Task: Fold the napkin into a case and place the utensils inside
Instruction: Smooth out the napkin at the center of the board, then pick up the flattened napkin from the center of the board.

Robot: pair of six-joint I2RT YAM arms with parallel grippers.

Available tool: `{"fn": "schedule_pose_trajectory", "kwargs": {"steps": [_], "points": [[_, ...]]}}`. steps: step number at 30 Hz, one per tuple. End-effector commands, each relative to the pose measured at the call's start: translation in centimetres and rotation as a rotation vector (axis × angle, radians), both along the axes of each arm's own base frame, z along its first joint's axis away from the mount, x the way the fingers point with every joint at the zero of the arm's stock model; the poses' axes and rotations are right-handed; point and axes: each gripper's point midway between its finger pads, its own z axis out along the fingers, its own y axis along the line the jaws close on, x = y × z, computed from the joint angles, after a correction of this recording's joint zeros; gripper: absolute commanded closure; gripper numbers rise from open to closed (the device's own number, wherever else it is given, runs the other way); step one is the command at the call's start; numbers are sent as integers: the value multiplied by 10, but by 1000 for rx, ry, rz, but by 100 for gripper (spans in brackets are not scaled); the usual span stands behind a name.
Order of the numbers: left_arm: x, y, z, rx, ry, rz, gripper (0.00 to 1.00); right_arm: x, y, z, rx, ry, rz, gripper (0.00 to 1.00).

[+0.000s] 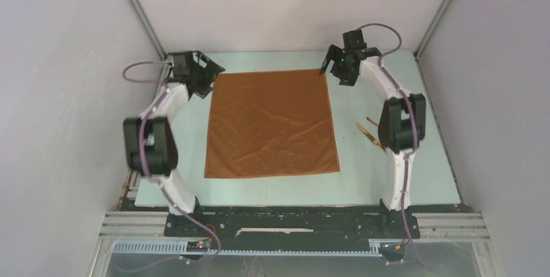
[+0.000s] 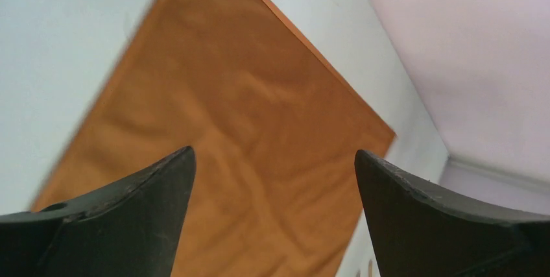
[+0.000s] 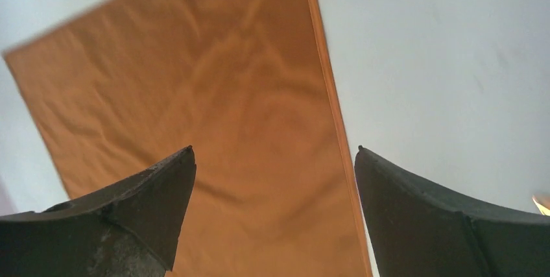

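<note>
Left jaws: spread wide with nothing held between them. The two dark fingers (image 2: 130,218) frame the cloth lying below them in the left wrist view.
Right jaws: also spread wide and holding nothing. The dark fingers (image 3: 130,225) stand to either side of the cloth's right-hand edge.
Contact: neither set of jaws touches the cloth.
Left arm: white-and-black left arm (image 1: 155,141) reaches from its base at the near edge to the far left corner of the cloth, its head just beside that corner.
Right arm: white-and-black right arm (image 1: 399,121) reaches to the far right corner of the cloth, its head at that corner.
Cloth: rust-orange, slightly shiny square napkin (image 1: 271,123) lies spread out flat and unfolded in the middle of the bench, between the two arms. Shallow creases run across its surface.
Cutlery: thin golden metal utensils (image 1: 368,131) lie on the bench to the right of the napkin and apart from it, partly hidden behind the right arm's elbow. Which piece is the fork cannot be told.
Bench: pale blue-grey flat bench (image 1: 363,183) carries the napkin and the utensils.
Enclosure: pale lilac walls (image 1: 58,95) stand on the left, the right and the far side.
</note>
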Motion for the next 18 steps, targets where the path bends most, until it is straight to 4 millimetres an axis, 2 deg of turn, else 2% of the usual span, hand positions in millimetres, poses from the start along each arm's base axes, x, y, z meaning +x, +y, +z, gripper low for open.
{"fn": "schedule_pose_trajectory", "kwargs": {"steps": [1, 2, 4, 5, 6, 7, 11, 13, 16, 18], "points": [[-84, -49, 49, 25, -72, -98, 0, -116, -27, 69, -440, -3, 19, 0], [-102, -60, 48, 4, -67, -119, 0, -140, -26, 66, -438, 34, 29, 0], [-140, -76, 39, -11, -48, -167, 0, -191, -13, 52, -289, 130, 106, 0], [-155, -84, 42, -10, -61, -207, 0, -222, -5, 34, -187, 209, 158, 0], [-171, -91, 43, 1, -59, -246, 0, -244, 1, 37, -76, 235, 187, 0], [-185, -96, 47, 18, -65, -286, 0, -261, -3, 31, -43, 261, 177, 0], [-238, -108, 61, 106, -101, -444, 1, -297, -25, 18, -96, 234, 150, 0], [-258, -112, 62, 138, -135, -503, 1, -310, -21, 6, -66, 291, 170, 0], [-279, -111, 60, 157, -166, -549, 1, -327, -20, -16, -90, 429, 181, 0], [-287, -108, 64, 169, -176, -557, 1, -331, -20, -25, -122, 464, 166, 2]]}}
